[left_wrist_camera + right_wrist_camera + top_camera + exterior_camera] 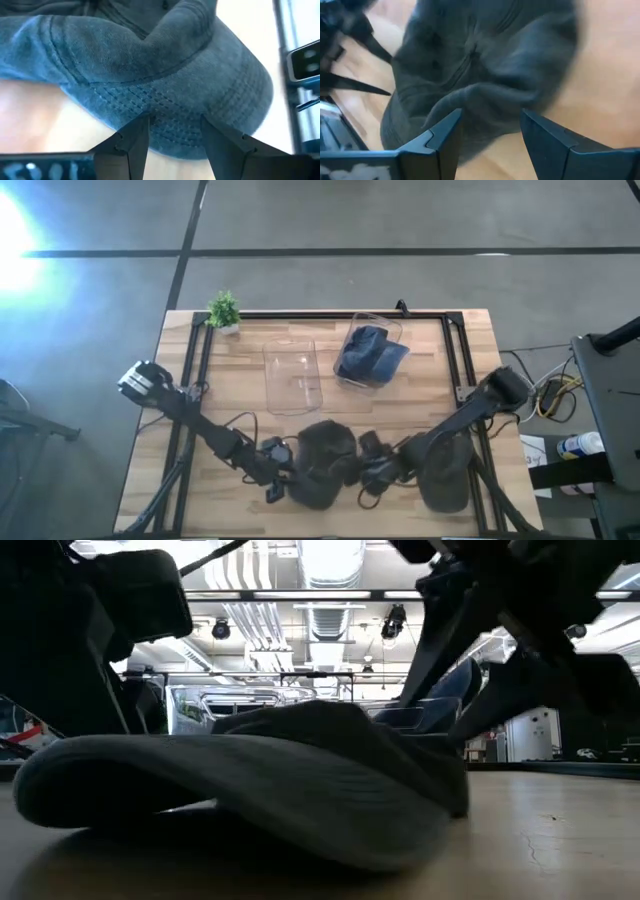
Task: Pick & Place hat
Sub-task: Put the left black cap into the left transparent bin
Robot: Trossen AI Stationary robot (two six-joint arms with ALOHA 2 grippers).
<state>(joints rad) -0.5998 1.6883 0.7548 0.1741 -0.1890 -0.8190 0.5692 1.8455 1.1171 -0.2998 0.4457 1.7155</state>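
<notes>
A dark grey cap [325, 460] lies on the table near its near edge, brim and crown rim on the wood [300, 775]. My left gripper [285, 477] is at the cap's left side, open, with the stitched brim [175, 107] between its fingertips [175, 125]. My right gripper [368, 472] is at the cap's right side, open, facing the crumpled crown [485, 65], and a fold of the crown sits in its gap [490, 120]. My left gripper has its fingertips [142, 127] over the edge of the cap's brim [172, 132], coming in low from the table's left; I cannot tell whether they touch it. My right gripper's fingers [445, 130] flank a fold of the crown [485, 97]; whether they touch cannot be told.
A second dark cap [445, 477] lies under the right arm near the right edge. Toward the far side stand an empty clear bin [292, 375] and a clear bin holding a blue cap [370, 352]. A small plant [224, 310] is at the far left corner.
</notes>
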